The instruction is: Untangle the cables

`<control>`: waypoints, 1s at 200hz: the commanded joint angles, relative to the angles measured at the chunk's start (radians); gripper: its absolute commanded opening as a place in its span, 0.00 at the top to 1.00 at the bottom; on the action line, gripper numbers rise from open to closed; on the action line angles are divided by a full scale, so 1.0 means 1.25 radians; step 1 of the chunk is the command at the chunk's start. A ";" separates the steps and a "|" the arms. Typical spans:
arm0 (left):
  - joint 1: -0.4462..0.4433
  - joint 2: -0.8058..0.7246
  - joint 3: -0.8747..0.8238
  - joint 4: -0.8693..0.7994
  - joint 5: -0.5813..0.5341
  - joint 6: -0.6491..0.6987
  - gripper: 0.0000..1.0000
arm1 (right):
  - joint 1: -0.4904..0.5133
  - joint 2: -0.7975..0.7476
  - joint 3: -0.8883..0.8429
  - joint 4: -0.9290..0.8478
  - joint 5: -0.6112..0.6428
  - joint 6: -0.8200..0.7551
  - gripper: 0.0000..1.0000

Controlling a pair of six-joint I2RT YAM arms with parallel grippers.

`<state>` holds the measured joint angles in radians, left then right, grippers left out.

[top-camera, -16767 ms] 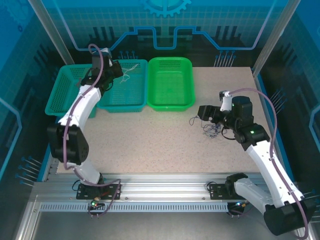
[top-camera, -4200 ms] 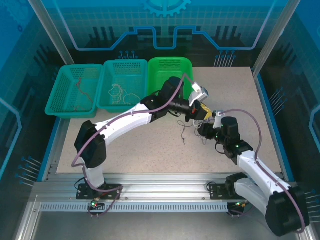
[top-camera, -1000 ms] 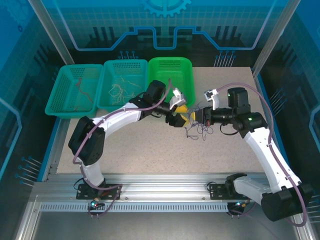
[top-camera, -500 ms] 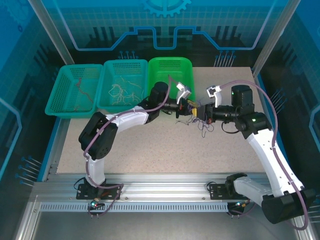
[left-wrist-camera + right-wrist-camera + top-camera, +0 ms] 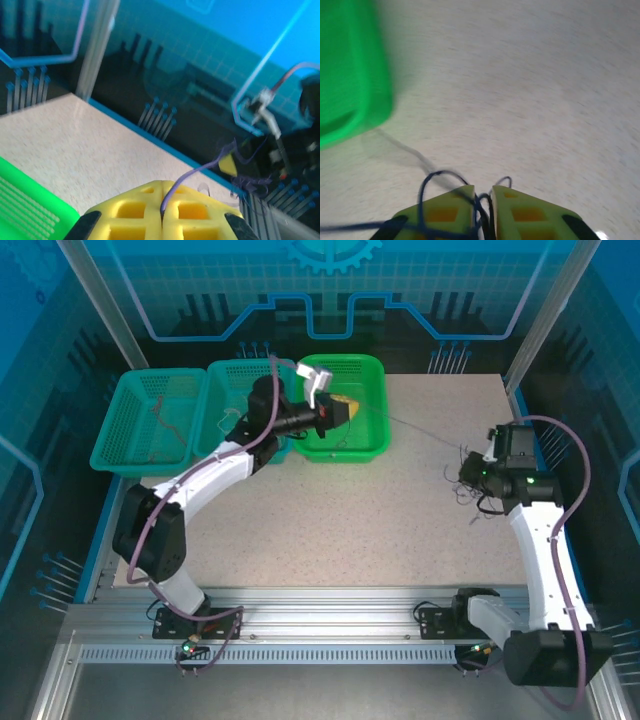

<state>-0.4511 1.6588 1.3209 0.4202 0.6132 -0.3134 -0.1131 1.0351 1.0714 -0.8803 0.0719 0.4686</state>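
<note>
While the left gripper (image 5: pixel 338 410) is hovering over the green basket (image 5: pixel 345 454), its yellow fingers are pinching together on 1 thin dark purple strand (image 5: pixel 200 167), which is running out from between the closed pads in the left wrist view; the right gripper (image 5: pixel 470 472) is sitting well apart from it, near the right edge of the table (image 5: pixel 300 510), and its 2 fingers are clamping the rest of the cables (image 5: pixel 470 490), a small dark curly knot that is bunching around its tips; whether that knot is touching the surface, I cannot tell. The strand is stretching in a nearly straight line across the gap between the 2 grippers, so the step in hand is probably the drawing of 1 wire out of the tangle for dropping into the green basket; the middle teal basket (image 5: pixel 225 390) is holding whitish wires and the far teal basket (image 5: pixel 125 405) a reddish one.

Doing this well is likely calling for a slow pull along the strand's own line, with the right grip holding the knot without trapping the chosen wire; if the line is going taut and nothing is sliding, easing off and regrasping is looking safer than tugging, since a thin wire could snap or tighten the knot; letting go is best left until the free end is hanging over the basket.
</note>
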 commanded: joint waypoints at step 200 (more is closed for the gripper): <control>0.084 0.066 0.471 -0.015 -0.208 -0.229 1.00 | -0.229 0.072 -0.266 0.121 -0.113 0.132 0.95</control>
<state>-0.3550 1.6787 1.8538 0.4057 0.3912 -0.5861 -0.3870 1.1355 0.7551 -0.7712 0.0093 0.6289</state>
